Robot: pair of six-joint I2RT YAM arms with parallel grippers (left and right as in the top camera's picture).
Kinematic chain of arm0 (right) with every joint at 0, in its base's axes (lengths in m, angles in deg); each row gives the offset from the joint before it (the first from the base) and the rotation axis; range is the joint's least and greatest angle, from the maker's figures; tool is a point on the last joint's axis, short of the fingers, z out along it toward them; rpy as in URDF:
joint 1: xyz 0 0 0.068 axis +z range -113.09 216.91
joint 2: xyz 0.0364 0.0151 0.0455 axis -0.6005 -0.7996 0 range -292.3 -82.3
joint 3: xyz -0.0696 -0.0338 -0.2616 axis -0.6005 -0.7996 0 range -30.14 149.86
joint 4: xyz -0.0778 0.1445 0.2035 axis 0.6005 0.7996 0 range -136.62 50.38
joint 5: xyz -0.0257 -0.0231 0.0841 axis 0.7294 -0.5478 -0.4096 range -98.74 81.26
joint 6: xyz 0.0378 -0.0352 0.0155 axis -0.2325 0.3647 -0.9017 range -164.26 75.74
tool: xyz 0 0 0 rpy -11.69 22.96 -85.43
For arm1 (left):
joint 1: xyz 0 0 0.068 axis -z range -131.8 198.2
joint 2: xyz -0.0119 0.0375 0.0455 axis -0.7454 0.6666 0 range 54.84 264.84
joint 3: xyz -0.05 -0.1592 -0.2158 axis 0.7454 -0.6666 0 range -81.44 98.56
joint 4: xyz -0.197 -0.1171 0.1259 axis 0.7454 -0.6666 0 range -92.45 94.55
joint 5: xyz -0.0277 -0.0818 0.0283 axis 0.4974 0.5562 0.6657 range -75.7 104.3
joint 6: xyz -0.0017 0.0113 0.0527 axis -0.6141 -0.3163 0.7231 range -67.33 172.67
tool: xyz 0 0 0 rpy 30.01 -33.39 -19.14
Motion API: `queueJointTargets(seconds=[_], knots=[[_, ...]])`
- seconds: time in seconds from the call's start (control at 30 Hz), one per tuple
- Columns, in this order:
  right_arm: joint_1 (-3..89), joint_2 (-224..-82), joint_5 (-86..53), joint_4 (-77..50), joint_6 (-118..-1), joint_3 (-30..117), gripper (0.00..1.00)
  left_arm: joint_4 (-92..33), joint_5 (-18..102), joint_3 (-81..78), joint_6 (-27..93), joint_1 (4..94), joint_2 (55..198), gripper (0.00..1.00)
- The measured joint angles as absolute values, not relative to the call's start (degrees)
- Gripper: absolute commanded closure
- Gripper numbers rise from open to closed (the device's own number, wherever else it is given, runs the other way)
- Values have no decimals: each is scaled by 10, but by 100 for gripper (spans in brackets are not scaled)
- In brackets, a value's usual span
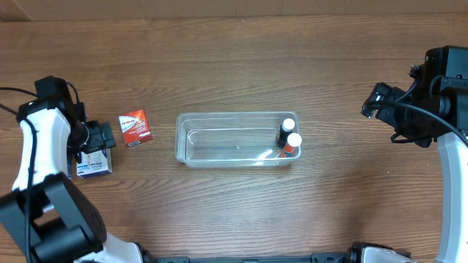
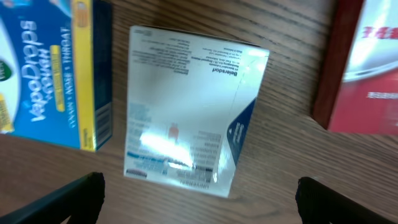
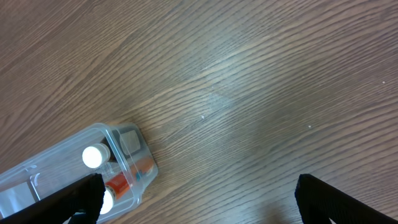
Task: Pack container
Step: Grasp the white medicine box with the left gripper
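The left gripper is hovering wide apart over a box, the right gripper likewise apart. The container is looking light, slick, best pinched by its rim.

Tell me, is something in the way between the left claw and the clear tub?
Yes. A red box lies on the table between the left gripper and the container, apart from the container.

One container, two bottles, three boxes
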State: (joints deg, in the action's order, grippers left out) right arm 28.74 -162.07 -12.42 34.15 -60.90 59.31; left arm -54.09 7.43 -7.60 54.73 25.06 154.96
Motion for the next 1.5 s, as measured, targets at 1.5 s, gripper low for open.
queueJointTargets(seconds=[1.5], knots=[[287,-1621,-124,343,-607,593,0,-503,118,-74,557,216,1682,21]])
